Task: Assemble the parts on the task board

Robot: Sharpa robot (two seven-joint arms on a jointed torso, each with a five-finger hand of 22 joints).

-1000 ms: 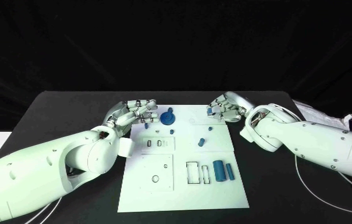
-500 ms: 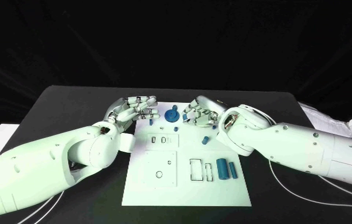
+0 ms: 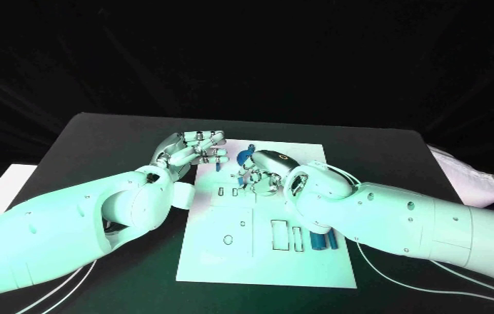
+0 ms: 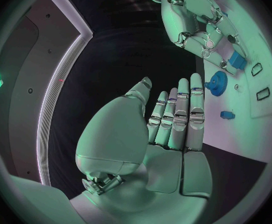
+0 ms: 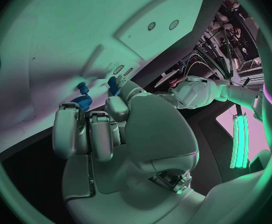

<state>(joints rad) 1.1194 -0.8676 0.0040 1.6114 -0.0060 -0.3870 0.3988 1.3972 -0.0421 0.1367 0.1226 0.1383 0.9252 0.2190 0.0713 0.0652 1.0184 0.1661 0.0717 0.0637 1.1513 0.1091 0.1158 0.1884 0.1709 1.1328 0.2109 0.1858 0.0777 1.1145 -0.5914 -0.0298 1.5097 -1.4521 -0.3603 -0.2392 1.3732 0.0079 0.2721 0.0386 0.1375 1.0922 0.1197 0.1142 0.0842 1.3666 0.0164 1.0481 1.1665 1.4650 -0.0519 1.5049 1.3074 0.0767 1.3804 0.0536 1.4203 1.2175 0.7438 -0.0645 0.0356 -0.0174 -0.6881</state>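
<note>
Nearest me on the white rectangular task board (image 3: 211, 260) I count two blue cylindrical parts (image 3: 321, 242) lying side by side at its right edge, partly behind my right forearm, with two narrow rectangular outlined slots (image 3: 286, 234) just to their left and one small oval hole (image 3: 228, 240) further left. Past those, my right silver many-fingered hand (image 3: 263, 171) sits over the middle of the board with its fingers curled inward and downward; in the right wrist view those fingers (image 5: 80, 134) are bent close together, and small blue pieces (image 5: 83, 89) show just beyond their tips, but I cannot tell whether the hand is clamped on one or only touching the board. Further on, one blue round gear-like part (image 3: 245, 158) stands on the board's far half, just beside the right hand; the left wrist view shows it (image 4: 217, 80) with one small blue peg (image 4: 227, 115) near it and one blue block (image 4: 236, 60) by the right hand's fingers. My left silver many-fingered hand (image 3: 193, 150) hovers at the board's far left edge, fingers (image 4: 182, 109) straight, side by side and holding nothing. The black table (image 3: 113, 132) runs beyond both hands.
</note>
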